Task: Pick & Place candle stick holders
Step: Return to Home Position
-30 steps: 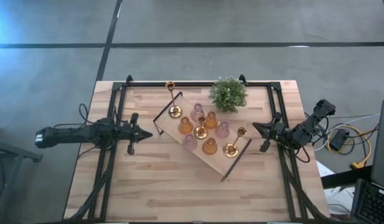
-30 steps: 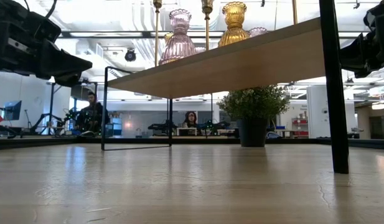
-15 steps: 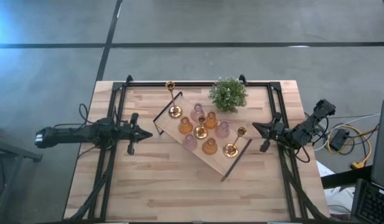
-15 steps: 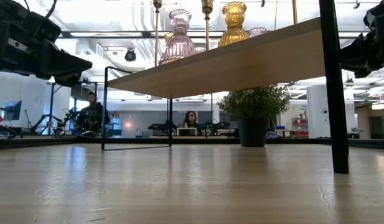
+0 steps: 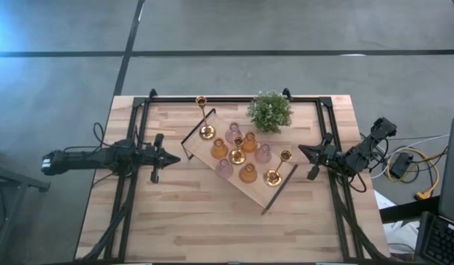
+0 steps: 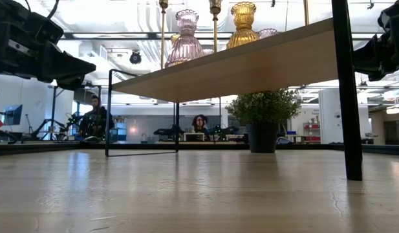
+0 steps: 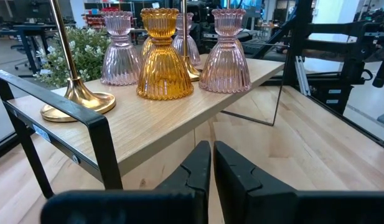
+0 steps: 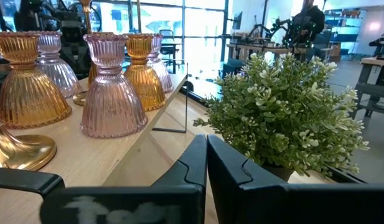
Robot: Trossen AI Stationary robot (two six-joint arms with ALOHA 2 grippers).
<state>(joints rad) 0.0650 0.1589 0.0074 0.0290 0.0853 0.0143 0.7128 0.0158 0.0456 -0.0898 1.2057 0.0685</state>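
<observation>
Several candle stick holders stand on a raised wooden tray (image 5: 257, 190) in the middle of the table: pink glass ones (image 5: 233, 132), amber glass ones (image 5: 247, 174) and gold brass ones (image 5: 272, 177) with tall stems (image 5: 206, 132). My left gripper (image 5: 175, 157) hangs shut at the table's left side, level, pointing at the tray's left end. In its wrist view an amber holder (image 7: 165, 56) and a pink one (image 7: 226, 56) stand ahead of it. My right gripper (image 5: 302, 149) is shut at the right side, pointing at the tray and the plant. Neither holds anything.
A green potted plant (image 5: 269, 110) stands on the table at the far side, right behind the tray. The tray rests on black wire handles (image 6: 345, 90), so its board sits high above the table. Black frame rails run along the left and right edges. Bare wood lies near the front.
</observation>
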